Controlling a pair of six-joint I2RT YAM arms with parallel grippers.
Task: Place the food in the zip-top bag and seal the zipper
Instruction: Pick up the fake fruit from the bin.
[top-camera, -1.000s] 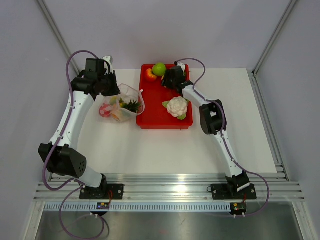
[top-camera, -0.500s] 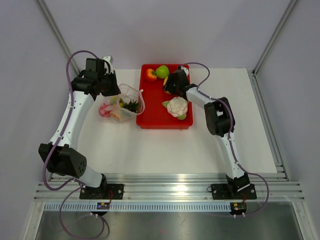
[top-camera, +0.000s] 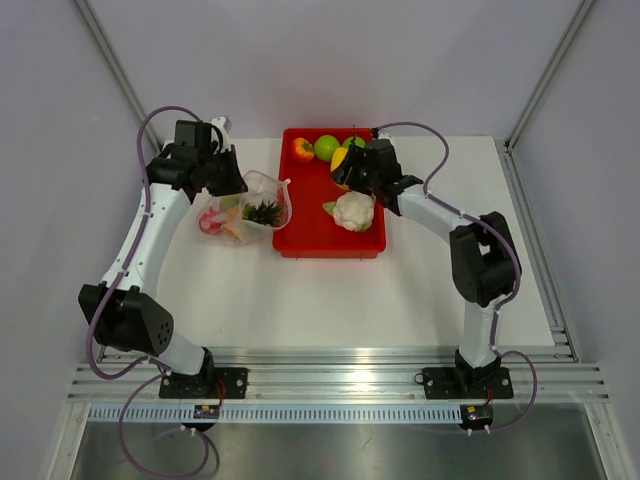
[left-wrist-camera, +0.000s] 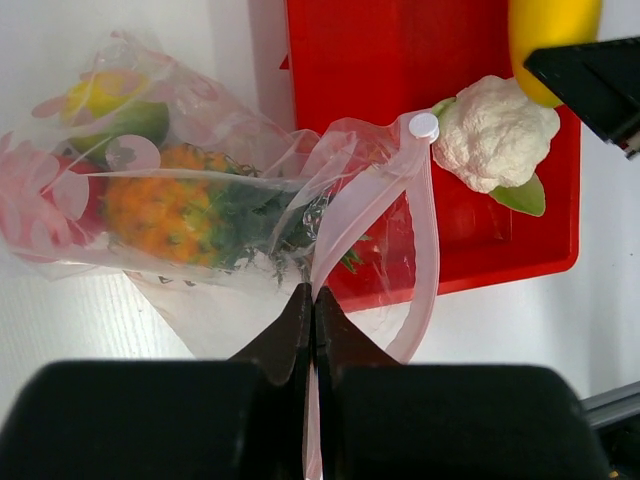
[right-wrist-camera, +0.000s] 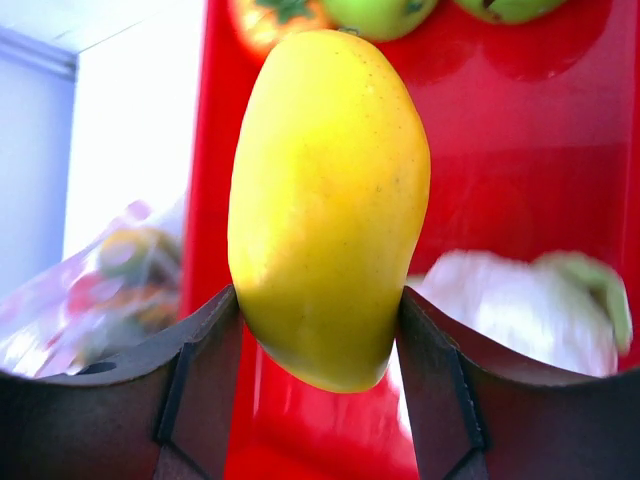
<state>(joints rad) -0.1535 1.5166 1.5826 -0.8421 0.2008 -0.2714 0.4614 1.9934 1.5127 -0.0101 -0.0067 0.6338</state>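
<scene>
Change since earlier view: right arm has swung its elbow outward and lifted; its right end effector (top-camera: 350, 166) now carries a yellow fruit (top-camera: 341, 160) above the red tray (top-camera: 300, 240), where before it was low among the fruit.
Step in hand: judged to be the carry of one more piece of food from tray to bag; zipper not yet closed.
Next move: calls for travel leftward over the tray wall to the held-open mouth, then release above it; the opening is narrow and soft.
Left end effector (left-wrist-camera: 312, 300): fingers pressed together on the rim of the zip-top bag (left-wrist-camera: 200, 160), holding the mouth up.
Zipper (left-wrist-camera: 350, 222): pink strip, unsealed, looping open from the pinch point toward the tray.
Bag contents: pineapple (left-wrist-camera: 165, 210) and other small pieces already inside; bag rests on the tabletop (top-camera: 300, 300) just left of the tray.
Cauliflower (left-wrist-camera: 495, 135): lying in the tray, near the bag mouth.
Right end effector, wrist view (right-wrist-camera: 320, 330): both fingers clamped on the yellow fruit's (right-wrist-camera: 330, 200) lower half, fruit upright.
Fruit relative to bag: right of it, apart, over the tray.
Far end of tray: orange-red fruit (top-camera: 302, 149) and green fruit (top-camera: 326, 148) remain.
</scene>
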